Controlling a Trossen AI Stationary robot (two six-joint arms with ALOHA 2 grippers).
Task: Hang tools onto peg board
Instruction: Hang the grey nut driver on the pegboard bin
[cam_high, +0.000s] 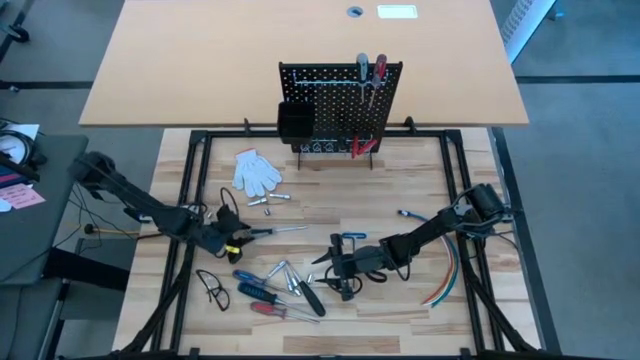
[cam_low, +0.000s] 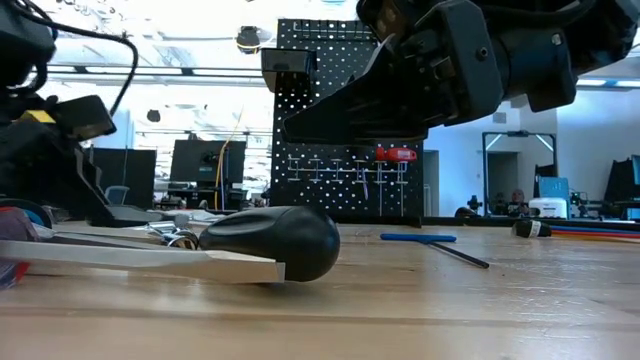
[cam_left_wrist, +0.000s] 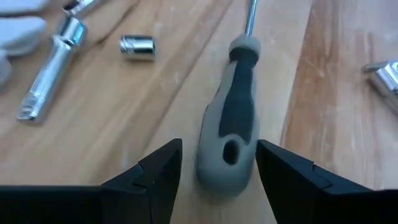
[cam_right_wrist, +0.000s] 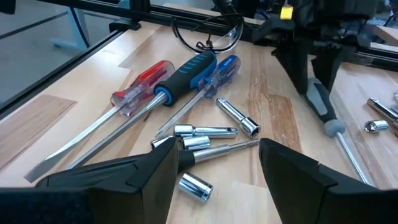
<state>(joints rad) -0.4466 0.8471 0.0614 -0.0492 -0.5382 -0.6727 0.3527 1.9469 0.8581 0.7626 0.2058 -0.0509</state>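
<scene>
Two grippers: both low over the table's front half, both with jaws apart.
Left gripper (cam_left_wrist: 217, 171): your fingers straddle the butt of the grey-handled screwdriver (cam_left_wrist: 233, 118), which lies flat on the wood; no squeeze on it yet.
Right gripper (cam_right_wrist: 214, 165): jaws spread above the silver bits (cam_right_wrist: 208, 140), holding nothing.
Screwdrivers near the front edge: you see a red-handled screwdriver (cam_right_wrist: 140, 87), a black-and-teal one (cam_right_wrist: 186, 74) and a blue one (cam_right_wrist: 224, 65) lying side by side.
White glove (cam_high: 256, 171): left of centre, toward the back edge.
Peg board (cam_high: 340, 105): upright at the table's back edge, two screwdrivers already hanging at its upper right.
</scene>
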